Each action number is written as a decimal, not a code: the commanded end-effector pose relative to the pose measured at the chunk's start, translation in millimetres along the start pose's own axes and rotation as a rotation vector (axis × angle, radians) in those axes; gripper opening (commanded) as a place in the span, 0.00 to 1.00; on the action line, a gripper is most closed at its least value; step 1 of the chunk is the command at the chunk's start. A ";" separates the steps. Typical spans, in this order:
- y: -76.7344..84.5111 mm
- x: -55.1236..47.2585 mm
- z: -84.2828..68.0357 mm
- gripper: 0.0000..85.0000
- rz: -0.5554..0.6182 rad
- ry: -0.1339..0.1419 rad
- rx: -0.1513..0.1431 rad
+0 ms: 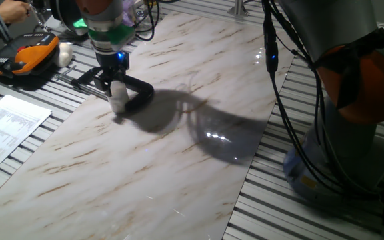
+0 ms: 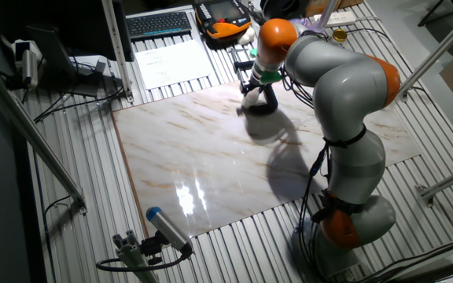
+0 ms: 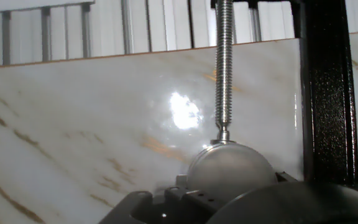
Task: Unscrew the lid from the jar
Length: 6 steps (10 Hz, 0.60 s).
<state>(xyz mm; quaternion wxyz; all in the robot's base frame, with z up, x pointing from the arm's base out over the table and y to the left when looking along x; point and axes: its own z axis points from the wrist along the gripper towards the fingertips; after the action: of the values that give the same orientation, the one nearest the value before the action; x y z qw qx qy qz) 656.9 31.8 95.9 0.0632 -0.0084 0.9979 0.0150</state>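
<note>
So you're right at the start of the twisting part, as far as I can tell: the jar [image 1: 118,95] sits near the far-left edge of the marble bench [image 1: 179,167], pinned in a black clamp [image 1: 132,93] whose threaded screw [image 3: 224,68] shows up big in the hand view. The hand [image 1: 115,75] is down over the top of the jar, and I'd guess the fingers are on the lid, but honestly I can't tell whether they're pinched shut or still apart (the arm's body hides them in both fixed views, and the hand view only shows the clamp pad and the marble). The lid itself I can't pick out separately, so I'd judge it's still on and the whole unscrew-and-lift is left to do. Writing-wise there's nothing readable: the printed sheet [image 1: 9,127] off the left edge is too small, and the orange-black pendant [image 1: 25,57] behind it shows no legible label.
</note>
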 end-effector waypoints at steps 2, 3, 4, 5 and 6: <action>0.0 -0.2 -0.4 0.20 -0.040 0.011 -0.003; -0.1 -0.5 -0.8 0.20 -0.057 0.027 0.000; -0.1 -0.6 -1.1 0.20 -0.076 0.038 -0.004; 0.1 -0.9 -1.3 0.20 -0.101 0.042 -0.005; 0.2 -1.0 -1.6 0.20 -0.116 0.043 0.000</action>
<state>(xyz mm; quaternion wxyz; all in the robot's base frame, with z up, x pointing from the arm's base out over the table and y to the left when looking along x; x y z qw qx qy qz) 657.7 32.0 97.5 0.0448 -0.0717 0.9963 0.0116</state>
